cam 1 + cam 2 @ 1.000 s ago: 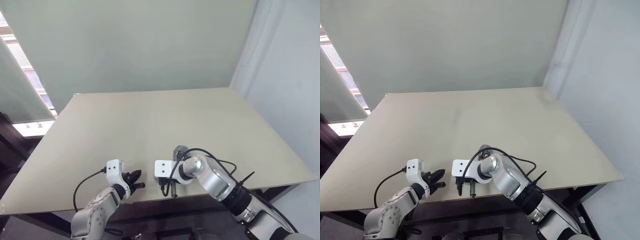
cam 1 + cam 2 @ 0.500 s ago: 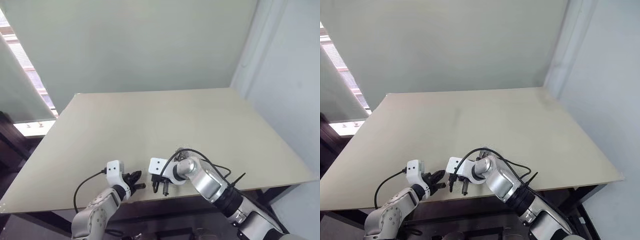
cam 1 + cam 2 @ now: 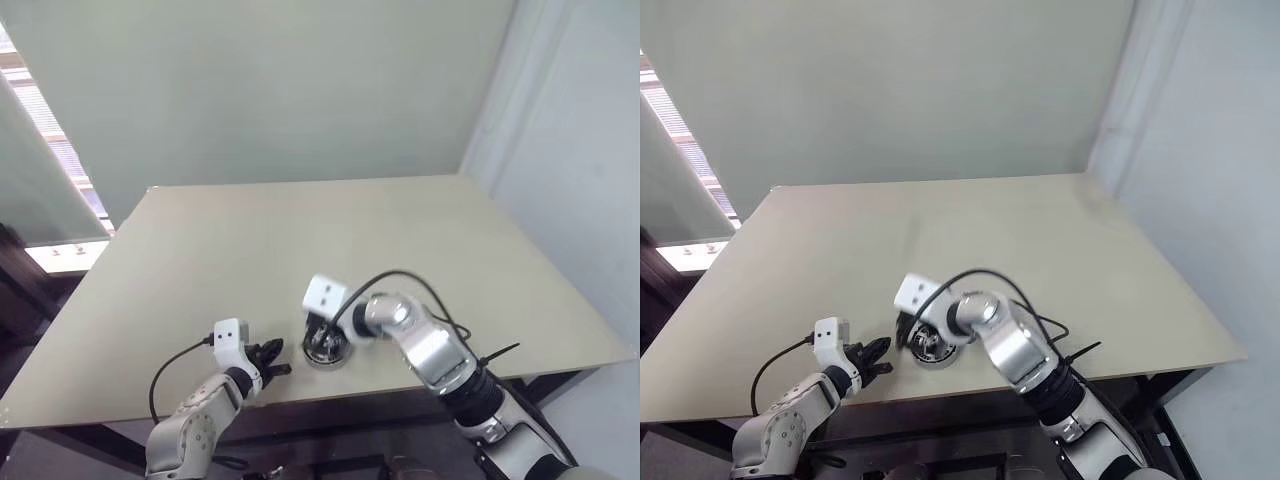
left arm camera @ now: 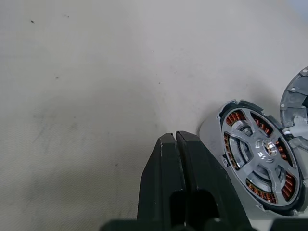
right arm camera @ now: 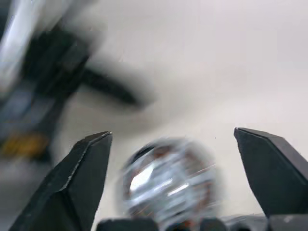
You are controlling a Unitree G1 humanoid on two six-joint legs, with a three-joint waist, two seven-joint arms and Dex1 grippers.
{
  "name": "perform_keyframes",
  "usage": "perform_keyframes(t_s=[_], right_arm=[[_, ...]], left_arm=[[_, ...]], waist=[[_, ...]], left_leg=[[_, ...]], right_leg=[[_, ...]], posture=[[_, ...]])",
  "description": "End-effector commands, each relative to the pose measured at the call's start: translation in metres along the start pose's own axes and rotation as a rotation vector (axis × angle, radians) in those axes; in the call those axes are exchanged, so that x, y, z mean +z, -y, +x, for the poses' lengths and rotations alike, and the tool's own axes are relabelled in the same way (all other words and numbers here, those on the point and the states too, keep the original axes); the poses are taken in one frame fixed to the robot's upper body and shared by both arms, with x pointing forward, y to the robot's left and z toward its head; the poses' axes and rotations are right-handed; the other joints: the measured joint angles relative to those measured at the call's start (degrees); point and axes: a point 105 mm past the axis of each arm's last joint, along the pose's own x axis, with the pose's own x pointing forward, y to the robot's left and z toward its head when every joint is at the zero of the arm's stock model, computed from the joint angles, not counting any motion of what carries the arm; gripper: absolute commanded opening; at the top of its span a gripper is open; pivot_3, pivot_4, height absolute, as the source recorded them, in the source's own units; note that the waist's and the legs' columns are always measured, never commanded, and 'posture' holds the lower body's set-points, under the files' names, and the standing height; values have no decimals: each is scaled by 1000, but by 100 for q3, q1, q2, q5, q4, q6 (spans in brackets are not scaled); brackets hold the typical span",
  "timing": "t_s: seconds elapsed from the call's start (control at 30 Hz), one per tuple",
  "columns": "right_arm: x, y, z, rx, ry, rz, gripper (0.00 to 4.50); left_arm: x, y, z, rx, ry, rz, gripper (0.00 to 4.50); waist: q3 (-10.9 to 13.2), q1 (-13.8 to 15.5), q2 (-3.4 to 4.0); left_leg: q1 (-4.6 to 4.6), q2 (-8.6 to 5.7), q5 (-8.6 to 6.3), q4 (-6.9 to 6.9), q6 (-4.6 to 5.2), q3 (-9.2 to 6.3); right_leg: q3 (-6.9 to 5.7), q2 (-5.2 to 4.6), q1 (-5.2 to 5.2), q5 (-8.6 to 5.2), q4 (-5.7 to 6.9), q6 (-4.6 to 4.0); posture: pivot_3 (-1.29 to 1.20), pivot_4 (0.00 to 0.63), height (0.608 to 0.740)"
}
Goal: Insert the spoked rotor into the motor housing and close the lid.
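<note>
The motor housing (image 4: 262, 156) is a silver-gray puck with copper windings, lying on the table (image 3: 300, 230) near its front edge. The spoked rotor (image 4: 267, 148), a silver wheel, sits inside it, with the windings showing between its spokes. My right gripper (image 5: 172, 133) hangs open just above the housing (image 3: 325, 350), touching nothing. My left gripper (image 3: 273, 358) rests shut and empty on the table, just left of the housing. A gray disc edge (image 4: 294, 98) past the housing looks like the lid.
The table's front edge (image 3: 300, 392) runs close under both grippers. A black cable (image 3: 420, 285) loops over my right wrist. A wall stands behind the table and a window is at the left.
My right gripper has opened and risen from the front edge, leaving the housing with the rotor on the table. The left gripper has stayed still.
</note>
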Motion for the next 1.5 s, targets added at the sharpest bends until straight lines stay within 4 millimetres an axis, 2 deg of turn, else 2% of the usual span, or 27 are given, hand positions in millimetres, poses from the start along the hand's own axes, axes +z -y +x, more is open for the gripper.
perform_keyframes(t_s=[0.03, 0.17, 0.2, 0.3, 0.47, 0.57, 0.63, 0.83, 1.0, 1.2, 1.5], right_arm=[[13, 58, -32, -255, 65, -2, 4488], [-11, 97, -57, -410, -36, -68, 4488], [-16, 101, -61, -425, -59, -86, 4488], [-51, 109, -72, -429, -203, -139, 4488], [-89, 90, -66, -289, -295, -145, 4488], [-103, 71, -55, -205, -290, -107, 4488], [-104, 60, -48, -165, -265, -90, 4488], [-81, 32, -24, -85, -112, 42, 4488], [-73, 13, -1, -33, -60, 80, 4488], [-75, 7, 8, -18, -41, 119, 4488], [-77, 7, 3, 87, 75, 220, 4488]], left_arm=[[12, 3, 1, -18, 44, 30, 0], [12, 4, 1, -24, 43, 35, 0], [12, 4, 1, -25, 44, 35, 0], [13, 5, 2, -31, 45, 44, 0], [15, 5, 2, -38, 46, 62, 0], [18, 5, 1, -39, 49, 69, 0], [19, 4, 0, -38, 50, 73, 0], [22, 3, -1, -35, 51, 82, 0], [22, 4, -2, -36, 49, 88, 0], [23, 4, -4, -34, 48, 95, 0], [24, 3, -4, -29, 49, 104, 0]], waist=[[-1, 0, -1], [-1, -5, -2], [-1, -5, -2], [-1, -7, 0], [-1, -11, -1], [-1, -8, -1], [0, -7, -1], [0, -8, -1], [0, -7, -1], [0, -4, -1], [0, -8, -1]], left_leg=[[0, 0, 0, 0, 0, 0], [-8, -8, 1, 0, 4, 6], [-10, -8, 1, -2, 5, 8], [-10, -5, 3, -13, 7, 10], [-5, -4, 3, -23, 9, 10], [-5, -4, 3, -20, 10, 11], [-5, -4, 4, -12, 10, 10], [9, -1, 4, -1, 9, 9], [9, -1, 3, 2, 9, 8], [9, 2, 3, -2, 8, 7], [11, 1, 3, -1, 8, 6]], right_leg=[[0, -1, 1, 0, -4, 0], [3, -8, 4, 0, -9, 0], [4, -8, 2, 0, -8, 0], [5, -5, -7, 0, -1, -1], [6, -3, -5, 0, -3, -1], [8, -3, -4, 0, -3, -1], [8, -2, 2, 0, -3, -1], [7, -1, 20, 0, -3, 0], [7, 0, 21, 0, -4, 0], [7, 3, 19, 0, -1, -1], [7, 3, 21, 0, -2, -1]], posture=[[0, 0, 740], [0, 0, 740], [0, 0, 740], [0, 0, 740], [0, 0, 740], [0, 0, 740], [0, 0, 740], [0, 0, 740], [0, 0, 740], [0, 0, 740], [0, 0, 740]])
